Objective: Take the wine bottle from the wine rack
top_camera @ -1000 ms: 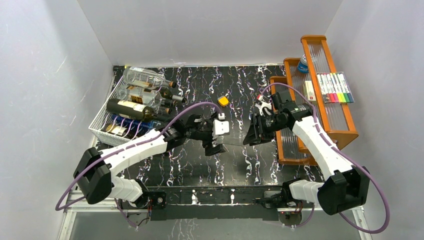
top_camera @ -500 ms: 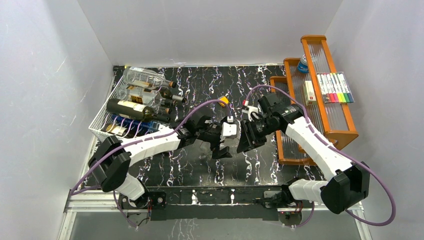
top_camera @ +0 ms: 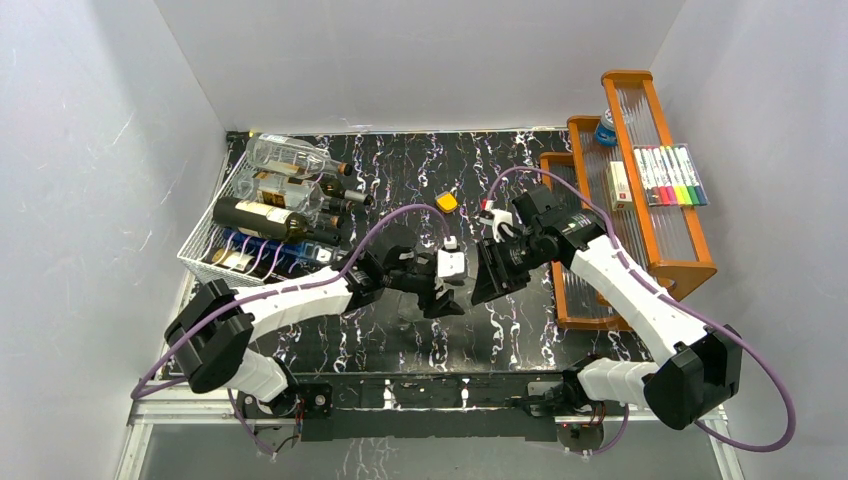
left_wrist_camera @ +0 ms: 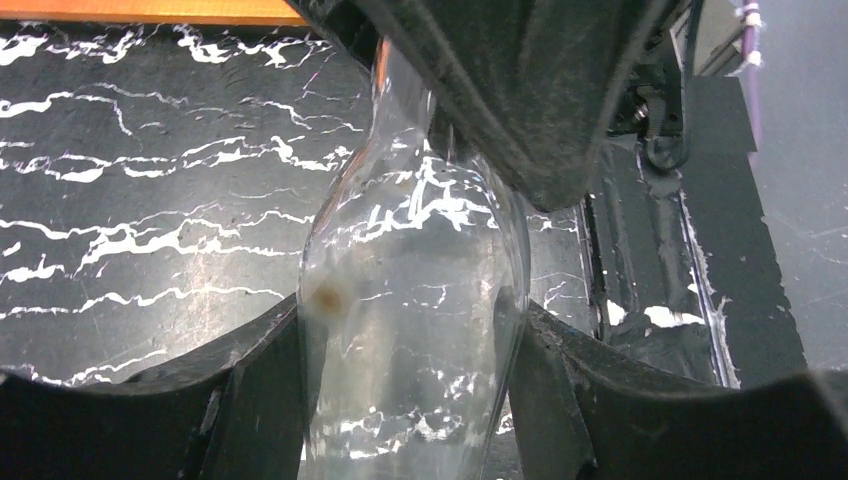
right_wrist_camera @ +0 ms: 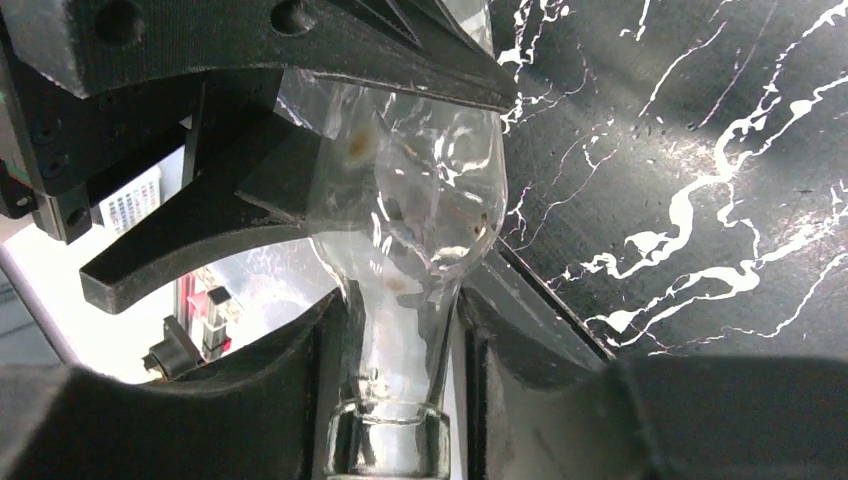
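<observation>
A clear glass wine bottle (left_wrist_camera: 410, 300) hangs over the middle of the black marbled table, held between both arms. In the left wrist view my left gripper (left_wrist_camera: 410, 400) has its two fingers pressed against both sides of the bottle's wide body. My right gripper (right_wrist_camera: 400, 370) is shut on the bottle's neck (right_wrist_camera: 395, 340), just above the lip. From above, the left gripper (top_camera: 445, 295) and the right gripper (top_camera: 487, 280) meet nose to nose; the bottle hardly shows there. The white wire wine rack (top_camera: 205, 265) stands at the far left with several other bottles (top_camera: 270, 218) lying in it.
An orange wooden tiered shelf (top_camera: 690, 265) stands along the right side, with coloured markers (top_camera: 670, 175) and a small box on it. A small yellow object (top_camera: 446, 203) lies on the table behind the grippers. White walls close in the left, back and right.
My left arm has reached right to meet the right gripper, and its jaws have closed from wide open onto the bottle's body. The right gripper moved a little left, still holding the neck.
</observation>
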Available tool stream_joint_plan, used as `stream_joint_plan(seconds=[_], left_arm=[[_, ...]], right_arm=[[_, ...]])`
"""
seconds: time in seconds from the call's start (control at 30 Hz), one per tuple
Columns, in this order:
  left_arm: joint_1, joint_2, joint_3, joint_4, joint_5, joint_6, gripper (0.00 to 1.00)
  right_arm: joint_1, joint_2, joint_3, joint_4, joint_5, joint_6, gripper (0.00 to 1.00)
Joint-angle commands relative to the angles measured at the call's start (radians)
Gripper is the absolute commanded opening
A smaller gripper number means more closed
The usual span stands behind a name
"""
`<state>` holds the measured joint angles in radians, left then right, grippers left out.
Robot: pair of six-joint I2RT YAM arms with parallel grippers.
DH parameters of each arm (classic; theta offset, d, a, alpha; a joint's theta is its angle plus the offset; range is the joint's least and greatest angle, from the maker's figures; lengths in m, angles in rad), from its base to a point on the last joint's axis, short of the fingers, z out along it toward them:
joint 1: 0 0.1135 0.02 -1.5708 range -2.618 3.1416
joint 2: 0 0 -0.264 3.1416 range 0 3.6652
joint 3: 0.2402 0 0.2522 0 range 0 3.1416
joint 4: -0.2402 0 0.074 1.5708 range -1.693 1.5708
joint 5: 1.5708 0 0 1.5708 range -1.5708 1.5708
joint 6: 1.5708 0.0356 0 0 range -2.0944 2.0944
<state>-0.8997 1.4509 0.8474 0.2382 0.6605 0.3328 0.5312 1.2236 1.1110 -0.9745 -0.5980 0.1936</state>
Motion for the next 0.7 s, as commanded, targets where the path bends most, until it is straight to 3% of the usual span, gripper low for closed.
stream_joint_plan(seconds=[0.0,0.07,0.2,0.4,0.67], left_arm=[[0.003,-0.062,-0.037,0.165,-0.048,-0.078,0.11],[0.003,-0.071,-0.061,0.227,-0.072,-0.114,0.06],[0.003,-0.078,-0.101,0.32,-0.128,-0.185,0.01],[0.004,-0.078,-0.096,0.344,-0.284,-0.312,0.0],[0.002,-0.076,-0.09,0.362,-0.373,-0.413,0.0]], right_arm=[[-0.003,-0.034,0.045,0.088,0.065,0.085,0.62],[-0.004,-0.047,0.041,0.134,0.146,0.155,0.77],[-0.004,-0.092,0.019,0.245,0.276,0.289,0.89],[-0.004,-0.171,-0.099,0.489,0.334,0.408,0.88],[-0.002,-0.12,-0.121,0.598,0.377,0.409,0.79]])
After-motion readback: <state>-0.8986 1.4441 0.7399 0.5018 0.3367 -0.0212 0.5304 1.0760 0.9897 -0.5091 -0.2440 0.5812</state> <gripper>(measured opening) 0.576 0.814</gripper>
